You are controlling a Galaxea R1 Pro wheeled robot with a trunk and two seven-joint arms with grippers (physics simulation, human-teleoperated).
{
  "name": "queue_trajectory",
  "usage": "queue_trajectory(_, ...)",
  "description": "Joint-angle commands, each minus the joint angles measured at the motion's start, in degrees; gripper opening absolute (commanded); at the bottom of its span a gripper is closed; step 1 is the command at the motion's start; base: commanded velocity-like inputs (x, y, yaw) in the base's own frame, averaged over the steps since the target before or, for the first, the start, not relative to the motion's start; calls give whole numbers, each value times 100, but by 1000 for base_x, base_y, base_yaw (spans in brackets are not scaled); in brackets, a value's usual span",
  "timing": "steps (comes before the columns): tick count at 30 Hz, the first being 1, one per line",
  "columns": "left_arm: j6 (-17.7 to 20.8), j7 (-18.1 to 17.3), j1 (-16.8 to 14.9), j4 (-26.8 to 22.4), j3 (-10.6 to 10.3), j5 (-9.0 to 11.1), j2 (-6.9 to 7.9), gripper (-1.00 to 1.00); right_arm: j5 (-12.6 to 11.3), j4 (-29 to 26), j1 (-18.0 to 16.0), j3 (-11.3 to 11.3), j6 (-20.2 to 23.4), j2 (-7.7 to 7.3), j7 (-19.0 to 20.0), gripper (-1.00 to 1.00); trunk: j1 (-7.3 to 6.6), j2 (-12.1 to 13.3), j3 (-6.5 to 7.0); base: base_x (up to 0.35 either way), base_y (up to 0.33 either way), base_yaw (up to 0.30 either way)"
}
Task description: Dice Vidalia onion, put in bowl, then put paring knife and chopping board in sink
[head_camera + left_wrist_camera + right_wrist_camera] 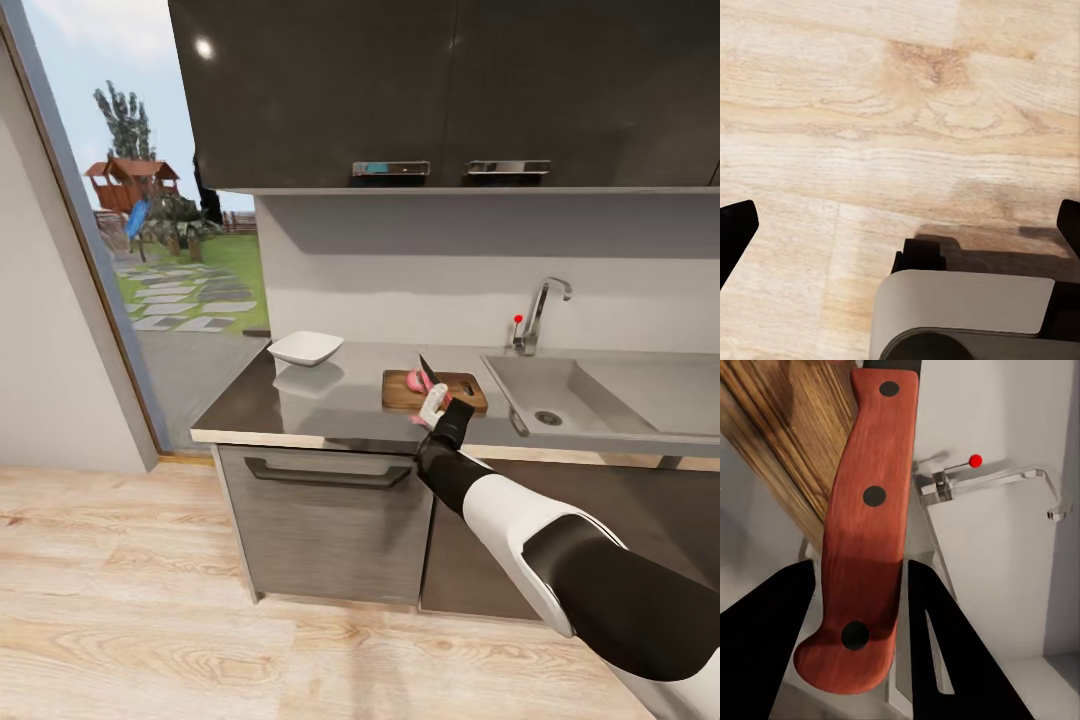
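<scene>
From the head view, the right arm reaches forward to the dark-grey tabletop, and its right end effector is closed around the paring knife, whose dark blade stands up and tilts over the chopping board. The board lies flat near the front edge of the tabletop, between the bowl and the sink. On the board's left part, just beside the blade, sits a small pinkish rounded piece, probably the onion, though it is too small to tell for sure. The white bowl stands well apart to the left, near the glass door. The chrome tap with its red knob rises behind the sink's left corner. Dark cabinets hang above.

In the left wrist view, the left end effector points down at the pale wood-plank floor; its two dark fingertips sit far apart at the picture's edges, spread wide with nothing between them.

In the right wrist view, the two black fingers of the right end effector flank the knife's red-brown, three-riveted handle and clamp it. Beyond the handle the board's wood grain shows, and the tap with its red knob against the grey sink surround.
</scene>
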Motion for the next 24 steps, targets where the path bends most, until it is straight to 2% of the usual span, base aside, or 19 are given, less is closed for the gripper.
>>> queue_trajectory(1,-42,-4,-10,24,-7,39,0,100,-3,4,-3,-7,28,2,4,-100,0,-3,-6,0,0,0)
queue_trajectory(24,-43,-2,-10,24,-5,39,1,100,-3,-1,-3,-13,28,2,-15,-100,0,-3,-6,0,0,0)
